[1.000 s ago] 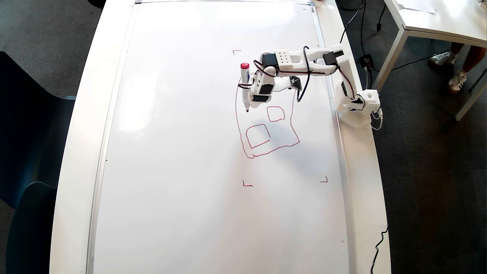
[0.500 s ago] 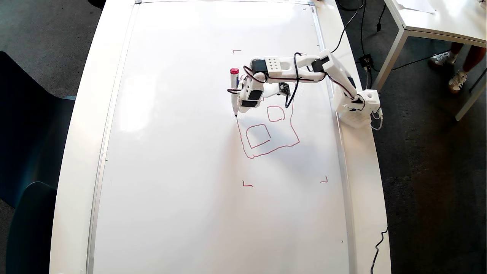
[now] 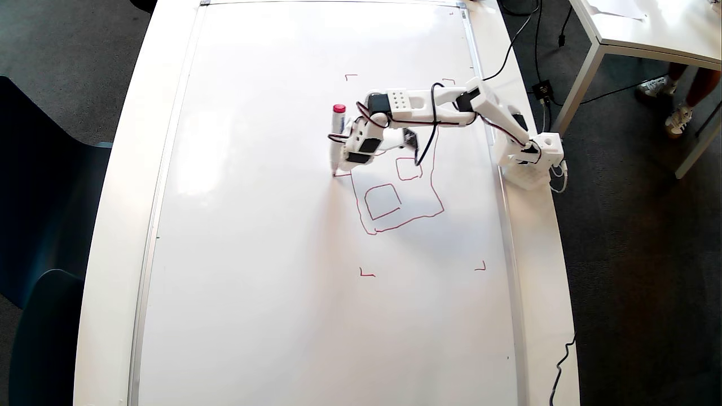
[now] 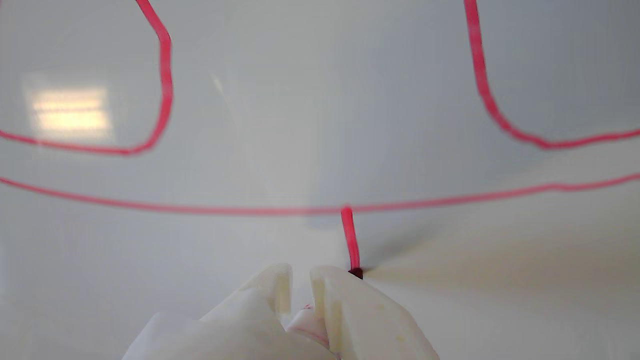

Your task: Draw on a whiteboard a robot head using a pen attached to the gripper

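The whiteboard fills the table top. On it the robot head is a thin red wobbly outline holding a larger square and a smaller one. The white gripper hangs over the outline's upper left corner, jaws together. The pen, red cap up, is strapped along its left side, tip on the board just left of the outline. In the wrist view the gripper shows at the bottom, and the pen tip ends a short red stroke off the outline.
Small red corner marks frame the drawing area. The arm's base is clamped at the table's right rim, with black cables behind it. A second table stands at top right, dark chairs at left.
The arm has stretched leftward. The pen tip has gone from inside the outline's left edge to just outside it, leaving a short red stroke off that edge.
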Robot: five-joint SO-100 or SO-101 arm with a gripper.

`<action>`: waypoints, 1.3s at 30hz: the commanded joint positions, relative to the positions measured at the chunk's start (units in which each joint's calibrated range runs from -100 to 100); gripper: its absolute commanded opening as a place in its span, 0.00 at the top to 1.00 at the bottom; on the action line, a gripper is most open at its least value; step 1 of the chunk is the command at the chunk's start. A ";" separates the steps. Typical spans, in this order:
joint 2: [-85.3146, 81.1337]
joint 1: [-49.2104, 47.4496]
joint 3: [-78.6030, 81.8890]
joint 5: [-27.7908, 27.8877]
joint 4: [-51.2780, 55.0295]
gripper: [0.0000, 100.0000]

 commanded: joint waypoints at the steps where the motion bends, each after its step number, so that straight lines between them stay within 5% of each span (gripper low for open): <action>1: 3.56 -0.06 -6.69 0.14 -1.60 0.99; 28: 6.25 -4.40 -9.96 -0.13 -1.77 0.99; 39: 9.60 -2.27 -10.14 0.24 -10.89 0.99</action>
